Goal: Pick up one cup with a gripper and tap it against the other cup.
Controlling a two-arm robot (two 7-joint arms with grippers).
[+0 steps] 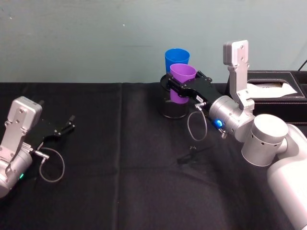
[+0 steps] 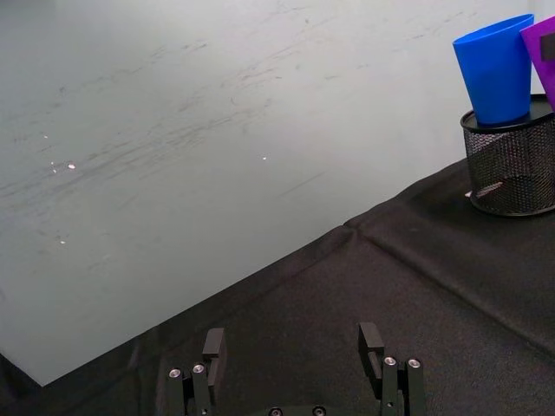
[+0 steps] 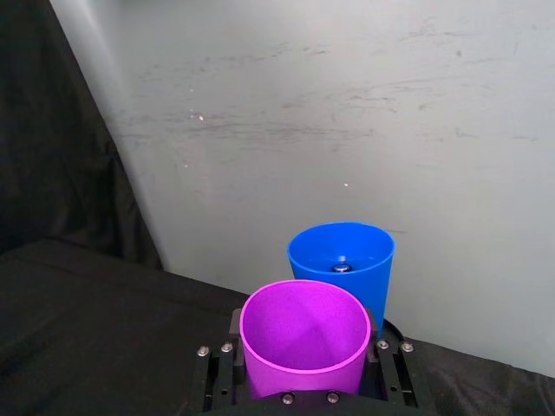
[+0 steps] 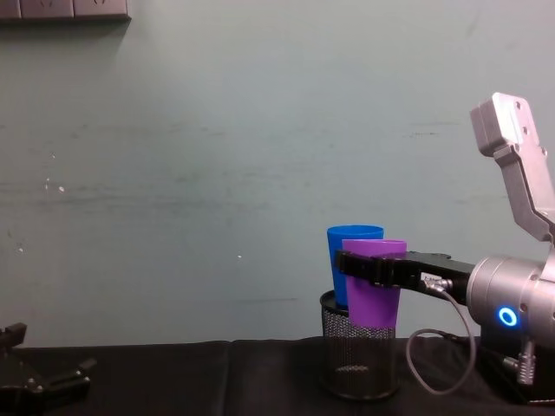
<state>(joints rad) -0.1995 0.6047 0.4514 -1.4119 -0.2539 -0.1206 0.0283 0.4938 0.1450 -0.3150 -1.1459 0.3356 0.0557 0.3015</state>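
Note:
My right gripper is shut on the purple cup and holds it upright above the table. The blue cup stands right behind it on top of a black wire-mesh holder. From the chest view the purple cup overlaps the blue cup, with the right gripper clamped across its upper half. I cannot tell whether the two touch. In the right wrist view the purple cup sits just before the blue cup. At the table's left my left gripper rests open and idle.
A black tissue box stands at the back right behind my right arm. A small dark object lies on the black cloth in front of the mesh holder. A wall runs close behind the table.

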